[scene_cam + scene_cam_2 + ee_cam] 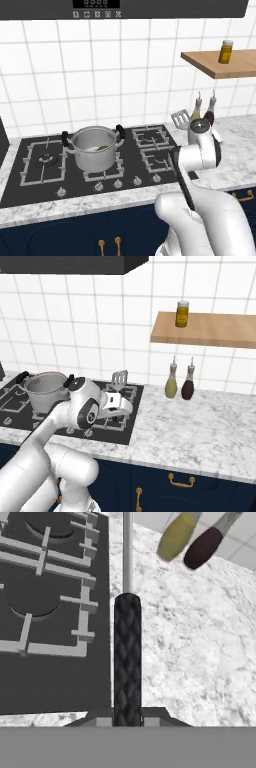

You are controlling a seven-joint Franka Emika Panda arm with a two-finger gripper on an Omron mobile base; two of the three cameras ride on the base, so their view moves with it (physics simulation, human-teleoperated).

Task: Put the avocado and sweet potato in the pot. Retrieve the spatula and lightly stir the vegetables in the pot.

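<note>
tool [127, 721] pinches the spatula [127, 657] by its black handle, head raised above the surface, ready to carry to the pot [94, 148] for stirring.

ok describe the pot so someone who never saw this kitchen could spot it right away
Find the black gas stove set in the marble counter under the white tiled wall. The pot stands on a burner left of the middle. It is the one tall shiny steel vessel there, with straight sides, two black loop handles and something green inside, unlike the slim bottles further right.
</note>
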